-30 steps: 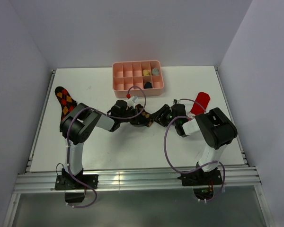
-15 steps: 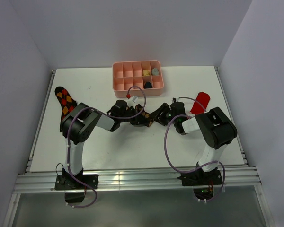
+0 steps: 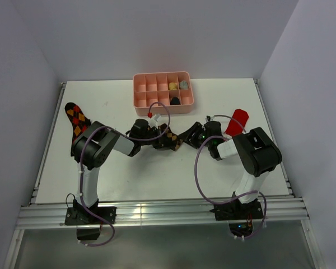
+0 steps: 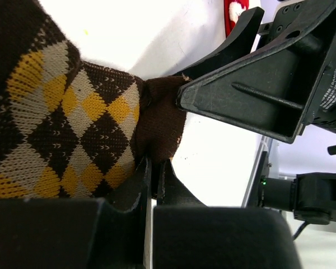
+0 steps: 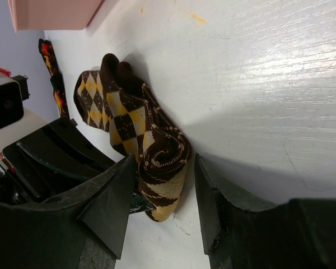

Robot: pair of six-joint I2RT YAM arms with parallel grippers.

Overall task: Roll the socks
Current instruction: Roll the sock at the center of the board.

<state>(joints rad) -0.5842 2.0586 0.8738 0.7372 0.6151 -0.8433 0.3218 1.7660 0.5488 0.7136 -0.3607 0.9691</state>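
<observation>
Tan argyle sock centre, pink tray behind

Black-white arms, looping purple cables, black bases.

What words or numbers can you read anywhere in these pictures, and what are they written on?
No text can be read for sure.
Tiny white print on the black camera lens in the left wrist view: too small and sideways to read.
The sock, the pink tray and the table: no writing shows.
</observation>
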